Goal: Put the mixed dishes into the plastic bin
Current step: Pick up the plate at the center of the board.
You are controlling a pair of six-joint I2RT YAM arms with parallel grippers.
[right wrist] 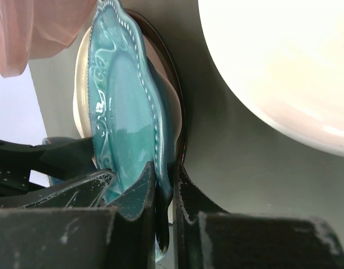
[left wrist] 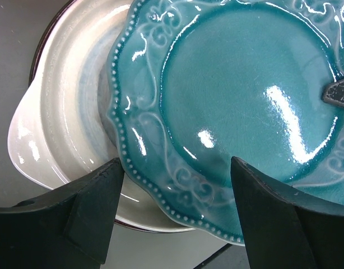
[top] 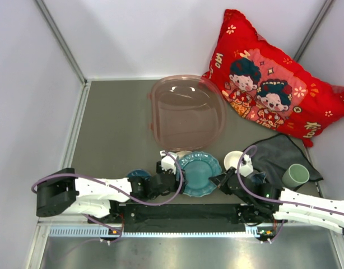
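The teal scalloped plate lies partly on a white handled plate just in front of the plastic bin. My right gripper is shut on the teal plate's right rim, one finger above it and one below. My left gripper is open at the plate's left edge, a finger on each side of a stretch of rim, with the white plate underneath. A cream bowl, a small blue mug, a pale green cup and a blue bowl stand nearby.
A dark grey cloth lies under the green cup at the right. The red cartoon pillow leans in the back right corner. White walls close the table on the left, back and right. The cream bowl sits close to my right gripper.
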